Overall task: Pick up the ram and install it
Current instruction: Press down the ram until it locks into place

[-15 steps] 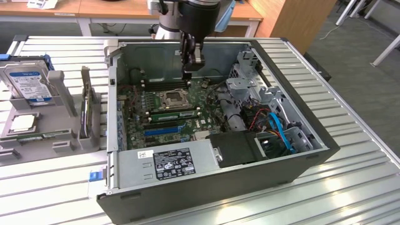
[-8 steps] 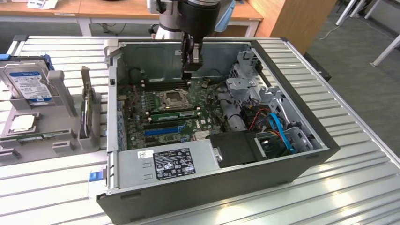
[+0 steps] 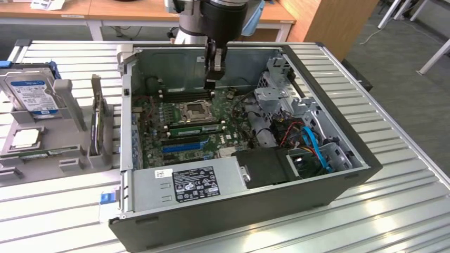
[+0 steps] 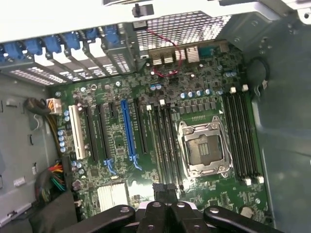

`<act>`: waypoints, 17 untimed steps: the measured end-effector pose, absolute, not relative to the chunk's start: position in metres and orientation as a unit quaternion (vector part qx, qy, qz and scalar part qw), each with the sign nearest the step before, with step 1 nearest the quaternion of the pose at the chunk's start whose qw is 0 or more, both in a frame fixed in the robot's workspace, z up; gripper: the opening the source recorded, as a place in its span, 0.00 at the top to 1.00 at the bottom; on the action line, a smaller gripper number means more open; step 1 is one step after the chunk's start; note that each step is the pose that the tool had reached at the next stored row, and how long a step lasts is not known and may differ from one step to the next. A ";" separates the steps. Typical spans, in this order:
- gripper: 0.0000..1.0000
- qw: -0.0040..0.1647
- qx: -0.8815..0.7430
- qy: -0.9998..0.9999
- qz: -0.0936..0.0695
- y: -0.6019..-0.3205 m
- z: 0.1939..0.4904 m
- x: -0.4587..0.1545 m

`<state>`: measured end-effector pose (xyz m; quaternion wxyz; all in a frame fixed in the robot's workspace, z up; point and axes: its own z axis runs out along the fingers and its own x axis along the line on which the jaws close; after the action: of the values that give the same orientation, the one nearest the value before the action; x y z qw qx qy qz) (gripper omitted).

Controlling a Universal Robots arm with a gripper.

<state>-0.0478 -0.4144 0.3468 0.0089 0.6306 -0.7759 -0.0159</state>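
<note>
Gripper (image 3: 214,79) clenched, holding nothing I can see | ram (image 3: 193,127) below, seated | I'd press evenly, checking both latches.

One computer case (image 3: 338,184) lies open on the metal table (image 3: 393,221), with one green motherboard (image 4: 204,97) inside. On the board sit one processor socket (image 4: 204,148), one blue slot (image 4: 128,127), one white slot (image 4: 77,132) and what look like eight long black memory slots: four (image 4: 239,133) on one side of the socket and four (image 4: 165,145) on the other. One power supply (image 3: 189,184) carries two labels. One gripper (image 3: 213,79) hangs inside. One hard drive (image 3: 31,95) stands outside.
</note>
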 end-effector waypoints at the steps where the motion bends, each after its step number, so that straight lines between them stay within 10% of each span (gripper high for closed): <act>1: 0.90 0.009 0.626 -0.779 -0.016 -0.414 0.347 -0.048; 17: 0.90 0.007 0.560 -0.828 -0.017 -0.414 0.347 -0.048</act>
<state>-0.0479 -0.4144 0.3466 0.0074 0.5597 -0.8285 -0.0167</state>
